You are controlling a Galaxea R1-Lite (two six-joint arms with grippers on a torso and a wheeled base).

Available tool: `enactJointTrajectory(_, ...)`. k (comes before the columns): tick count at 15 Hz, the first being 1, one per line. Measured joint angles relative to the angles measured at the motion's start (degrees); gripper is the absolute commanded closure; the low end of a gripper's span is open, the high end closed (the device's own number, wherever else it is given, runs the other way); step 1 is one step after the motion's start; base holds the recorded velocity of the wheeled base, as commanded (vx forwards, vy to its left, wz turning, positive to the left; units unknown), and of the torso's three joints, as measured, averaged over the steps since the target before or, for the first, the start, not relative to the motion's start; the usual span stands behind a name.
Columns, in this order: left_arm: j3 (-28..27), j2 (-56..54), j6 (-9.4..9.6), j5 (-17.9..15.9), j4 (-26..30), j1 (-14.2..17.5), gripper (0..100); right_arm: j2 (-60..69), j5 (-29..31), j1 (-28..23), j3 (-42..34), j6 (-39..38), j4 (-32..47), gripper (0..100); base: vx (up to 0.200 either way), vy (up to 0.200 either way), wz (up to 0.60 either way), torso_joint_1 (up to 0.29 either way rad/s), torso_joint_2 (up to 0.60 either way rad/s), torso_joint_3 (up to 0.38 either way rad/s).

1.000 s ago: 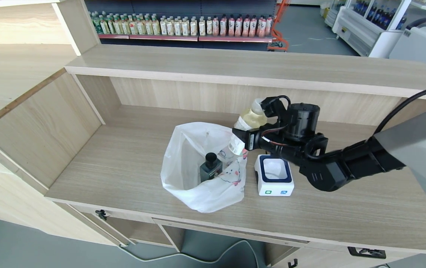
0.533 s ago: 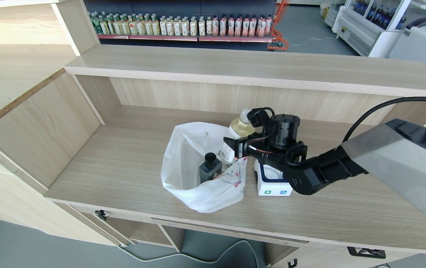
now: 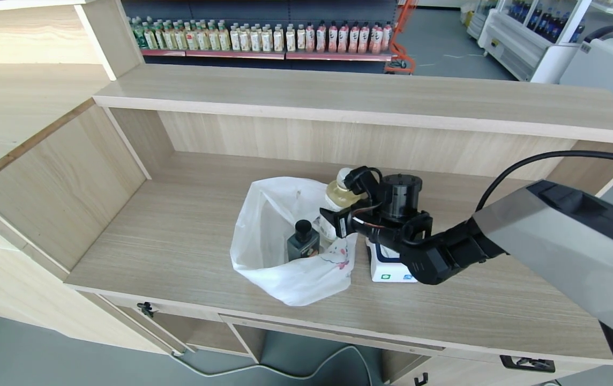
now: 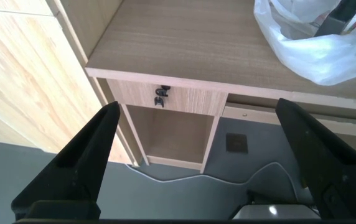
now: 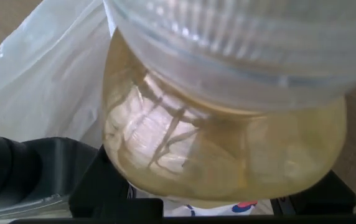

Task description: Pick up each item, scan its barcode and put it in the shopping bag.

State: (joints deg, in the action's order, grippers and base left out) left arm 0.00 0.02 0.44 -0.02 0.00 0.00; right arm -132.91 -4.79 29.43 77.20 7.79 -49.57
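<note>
My right gripper (image 3: pixel 346 201) is shut on a clear bottle of yellowish drink (image 3: pixel 338 195) with a white cap, tilted into the right side of the white shopping bag (image 3: pixel 279 273). The same bottle (image 5: pixel 221 149) looms large in the right wrist view, with the bag (image 5: pixel 41 93) behind it. Inside the bag stands a dark bottle with a black cap (image 3: pixel 303 241). The white barcode scanner (image 3: pixel 389 268) sits on the counter just right of the bag, partly under my right arm. My left gripper (image 4: pixel 196 155) hangs open out past the counter's front edge, away from the items.
The wooden counter (image 3: pixel 178 236) has a raised back shelf (image 3: pixel 338 96) and a side wall on the left. A drawer handle (image 4: pixel 160 95) shows under the counter's front edge. Shelves of drinks (image 3: pixel 263 37) stand far behind.
My right arm has carried the bottle left and down, from over the bag's right rim into the bag's right side. The bag and dark bottle have stayed put.
</note>
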Motion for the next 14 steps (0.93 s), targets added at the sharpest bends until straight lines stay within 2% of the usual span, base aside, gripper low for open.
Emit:
enactJointTrajectory(6, 0.0, 0.0, 0.00, 0.0, 0.0, 0.0, 0, -1.2, 0.0, 0.1, 0.5, 1.5, 0.0, 100, 0.000, 0.000, 0.00, 0.000, 0.00, 0.000)
enactJointTrajectory(7, 0.0, 0.0, 0.00, 0.0, 0.0, 0.0, 0, -1.4, 0.0, 0.2, 0.5, 2.1, 0.0, 0, 0.000, 0.000, 0.00, 0.000, 0.00, 0.000)
enactJointTrajectory(14, 0.0, 0.0, 0.05, 0.0, 0.0, 0.0, 0, -1.3, -1.5, -0.1, 0.9, 2.1, -1.3, 0, 0.000, 0.000, 0.00, 0.000, 0.00, 0.000)
